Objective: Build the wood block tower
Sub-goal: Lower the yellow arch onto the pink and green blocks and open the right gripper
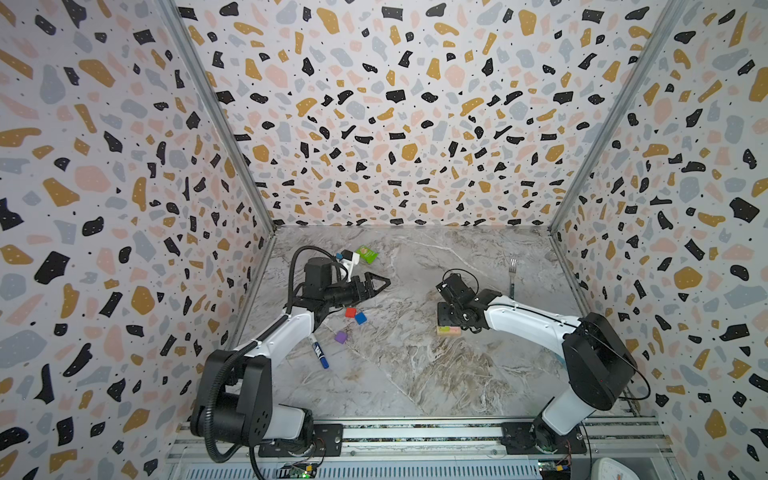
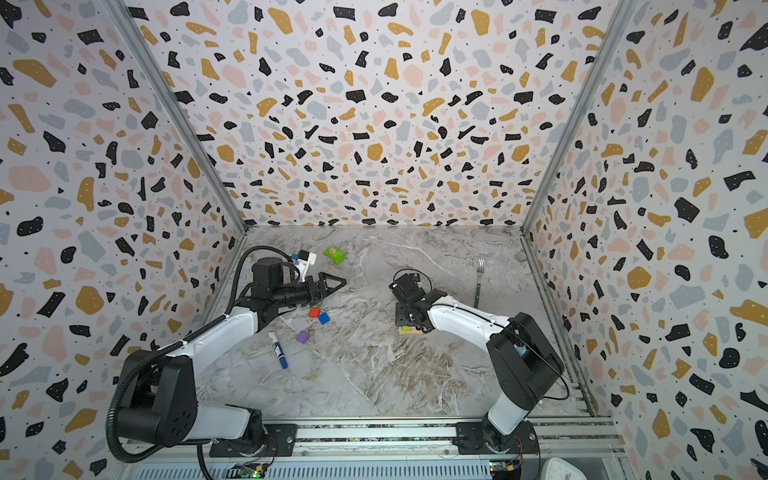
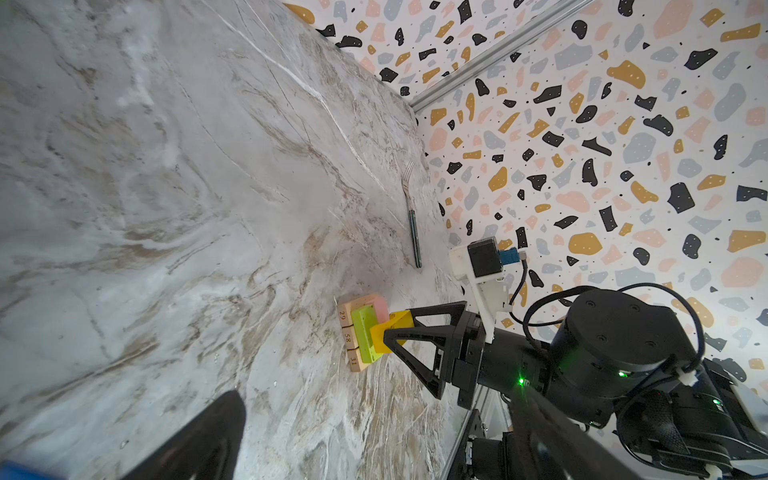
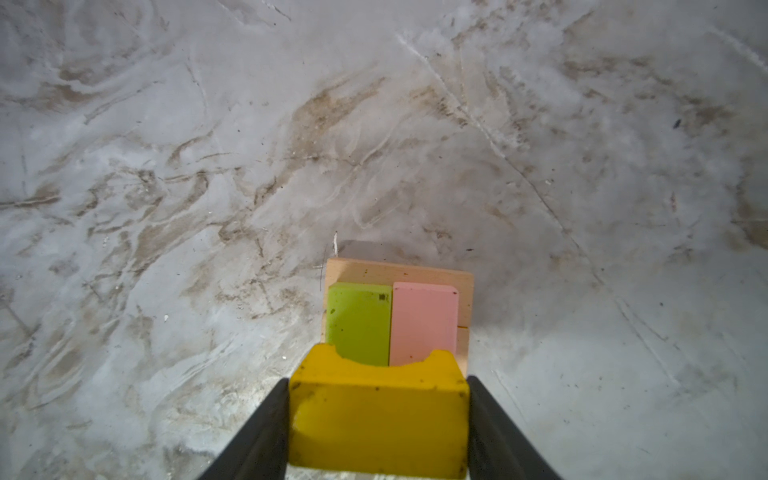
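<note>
On the grey marble-patterned tabletop (image 1: 415,365), the tower (image 3: 361,332) stands two layers high. Natural tan wooden bars (image 3: 348,338) lie side by side at the bottom, with a lime-green bar (image 4: 359,324) and a pink bar (image 4: 424,320) on top of them. The right gripper (image 3: 397,326) clamps the yellow notched wooden arch (image 4: 378,419) above that second layer; I cannot tell whether it is seated. The left gripper (image 1: 380,284) hangs wide open and empty near the small red (image 1: 350,312), blue (image 1: 360,318) and purple (image 1: 340,337) wooden cubes, which are not yet stacked.
</note>
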You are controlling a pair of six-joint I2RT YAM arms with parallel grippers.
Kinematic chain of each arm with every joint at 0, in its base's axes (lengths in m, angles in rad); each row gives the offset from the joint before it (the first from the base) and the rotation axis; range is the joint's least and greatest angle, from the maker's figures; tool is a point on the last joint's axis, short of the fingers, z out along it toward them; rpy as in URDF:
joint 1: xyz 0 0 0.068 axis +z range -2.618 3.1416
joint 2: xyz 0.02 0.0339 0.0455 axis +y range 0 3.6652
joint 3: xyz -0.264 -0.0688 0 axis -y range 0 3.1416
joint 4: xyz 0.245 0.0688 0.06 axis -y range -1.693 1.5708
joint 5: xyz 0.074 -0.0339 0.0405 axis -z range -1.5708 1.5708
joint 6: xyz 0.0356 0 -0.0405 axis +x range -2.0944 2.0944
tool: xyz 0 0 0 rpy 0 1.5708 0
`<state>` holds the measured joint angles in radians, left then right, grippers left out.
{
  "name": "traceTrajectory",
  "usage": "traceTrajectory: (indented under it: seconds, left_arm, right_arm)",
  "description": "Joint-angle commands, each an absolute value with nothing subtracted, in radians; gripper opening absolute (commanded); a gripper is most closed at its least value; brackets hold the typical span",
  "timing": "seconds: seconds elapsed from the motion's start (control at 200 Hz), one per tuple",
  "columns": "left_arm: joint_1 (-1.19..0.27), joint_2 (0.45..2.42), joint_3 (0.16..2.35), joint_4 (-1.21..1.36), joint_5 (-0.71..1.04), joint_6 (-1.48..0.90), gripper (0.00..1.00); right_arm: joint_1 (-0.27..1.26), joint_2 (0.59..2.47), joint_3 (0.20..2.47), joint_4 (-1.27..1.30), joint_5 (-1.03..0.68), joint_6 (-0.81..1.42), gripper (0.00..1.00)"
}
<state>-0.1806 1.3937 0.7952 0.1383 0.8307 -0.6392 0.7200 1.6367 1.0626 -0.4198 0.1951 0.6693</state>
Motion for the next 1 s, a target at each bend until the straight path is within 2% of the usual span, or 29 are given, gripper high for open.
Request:
traceTrajectory:
  seconds: [0.0, 0.996]
  left_arm:
    - [-0.182, 1.398, 0.798, 0.161, 0.845, -0.626, 1.0]
    - [-0.182, 1.397, 0.801, 0.158, 0.845, -0.623, 1.0]
  right_arm:
    - [0.719, 1.638, 1.067, -0.423, 0.21, 0.676, 0.48]
    - [0.709, 1.662, 1.075, -0.416, 0.221, 0.667, 0.48]
